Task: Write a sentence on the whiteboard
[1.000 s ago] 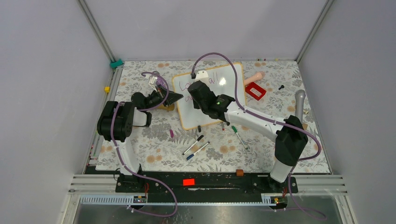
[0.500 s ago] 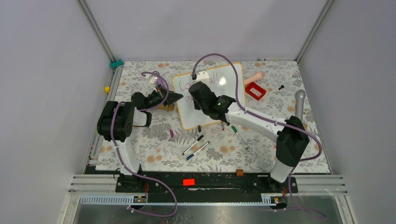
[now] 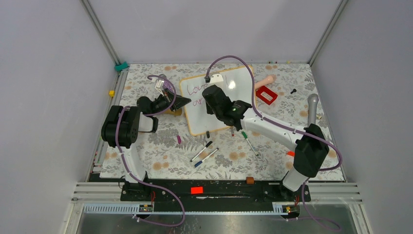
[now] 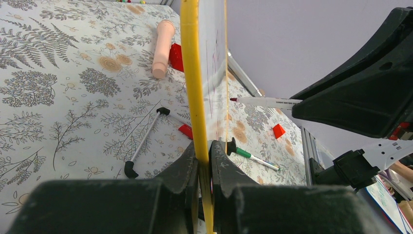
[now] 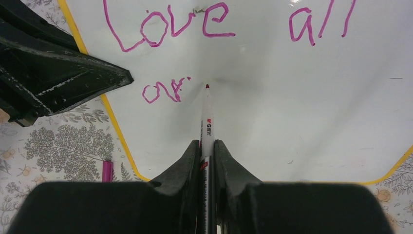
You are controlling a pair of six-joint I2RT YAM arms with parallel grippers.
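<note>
The whiteboard [image 3: 243, 88], white with a thin yellow-orange frame, lies tilted at the middle of the table. My left gripper [image 3: 183, 101] is shut on its left edge; in the left wrist view the jaws [image 4: 204, 152] pinch the yellow frame [image 4: 189, 73]. The sentence [image 5: 168, 27] in purplish-pink cursive reads "Love all", with "ar" [image 5: 163, 91] begun on a second line. My right gripper [image 5: 207, 146] is shut on a white marker [image 5: 207, 119]. The marker's tip sits at the board just right of "ar". From above, the right gripper [image 3: 209, 96] covers the board's middle.
Loose pens [image 3: 205, 154], a green-capped marker [image 3: 249, 142], a black cap [image 3: 208, 134] and a pink cap [image 3: 178, 139] lie on the floral cloth below the board. A red block [image 3: 266, 95], a beige cylinder [image 3: 265, 80] and a grey cylinder [image 3: 312, 108] lie to the right.
My right gripper has moved rightward over the board with the marker, uncovering "Love" and hiding "all" in the top view. The left gripper has stayed on the board's edge.
</note>
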